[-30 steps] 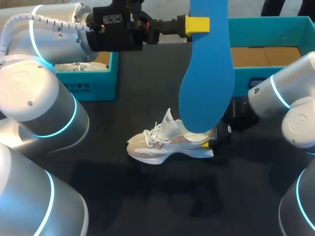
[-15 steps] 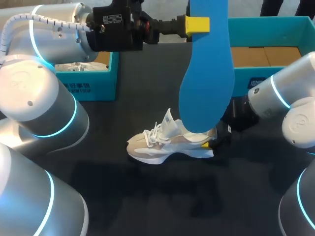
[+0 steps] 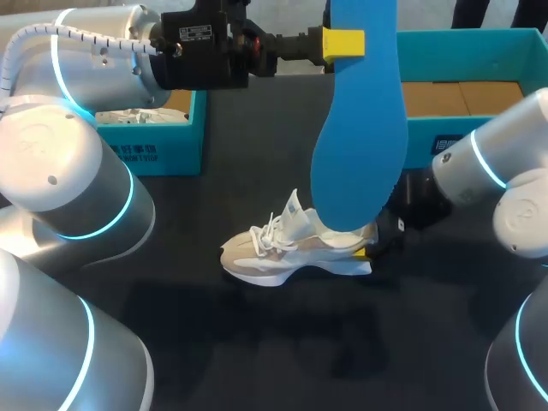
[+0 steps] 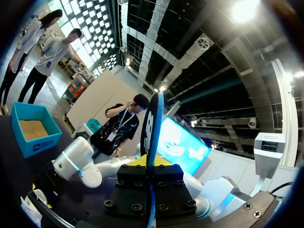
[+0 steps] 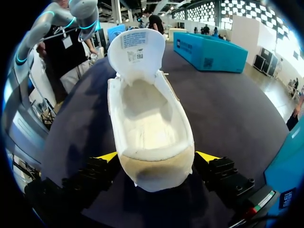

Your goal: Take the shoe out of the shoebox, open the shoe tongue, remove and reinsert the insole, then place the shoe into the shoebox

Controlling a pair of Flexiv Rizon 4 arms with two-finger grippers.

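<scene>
— Nothing is found moved since a second ago: the insole [image 3: 360,128] and the shoe [image 3: 295,253] are placed as before, and both arms are kept still.

— What is shown from the head view?

— The blue insole is held upright over the shoe by the left gripper [image 3: 342,41], whose jaws are clamped on its upper part. Its lower end is seen over the shoe's opening; whether they touch cannot be told. The shoe is stood on its sole near the middle of the table [image 3: 257,351], toe turned to the left edge, heel to the right. The heel is gripped by the right gripper [image 3: 366,249]. The shoebox [image 3: 479,38] is set at the far right corner, and a second teal box [image 3: 154,150] at the far left edge.

— And from the left wrist?

— The insole is seen edge-on, pinched between the two finger blocks.

— From the right wrist?

— The shoe's heel is pressed from both sides by the yellow-tipped fingers [image 5: 108,156]. The tongue [image 5: 135,47] is folded up and away from the gripper, and the pale inside is laid open to view.
</scene>
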